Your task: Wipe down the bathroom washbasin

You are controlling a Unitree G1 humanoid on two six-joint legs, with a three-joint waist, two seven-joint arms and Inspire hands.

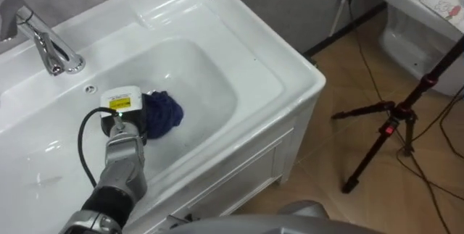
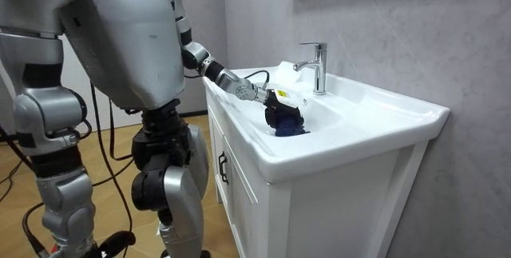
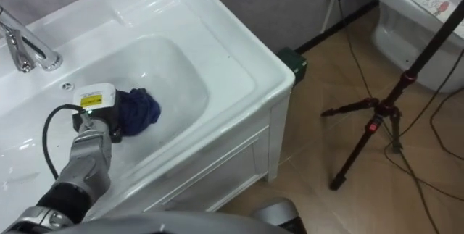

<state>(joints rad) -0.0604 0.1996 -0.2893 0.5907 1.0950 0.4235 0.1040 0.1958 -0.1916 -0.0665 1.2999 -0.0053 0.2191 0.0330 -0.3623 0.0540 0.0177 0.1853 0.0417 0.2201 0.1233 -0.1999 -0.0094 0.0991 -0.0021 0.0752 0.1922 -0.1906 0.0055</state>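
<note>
While the left hand (image 1: 121,118) reaches down into the basin (image 1: 246,46), the blue cloth (image 1: 162,112) sits bunched against it at three o'clock, on the bowl's near slope, a lump with no clear long axis. The fingers are buried in the cloth, so I cannot tell whether they clamp it. Bare bowl opens toward one o'clock, and the tap (image 1: 45,44) stands at eleven.

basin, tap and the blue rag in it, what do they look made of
Basin: glossy white, likely glazed ceramic, with sharp highlights on its rim. Tap: polished metal, probably chrome-plated, mirror-bright. Blue rag: soft matte cloth, bunched in folds; the weave is too small to tell.
</note>
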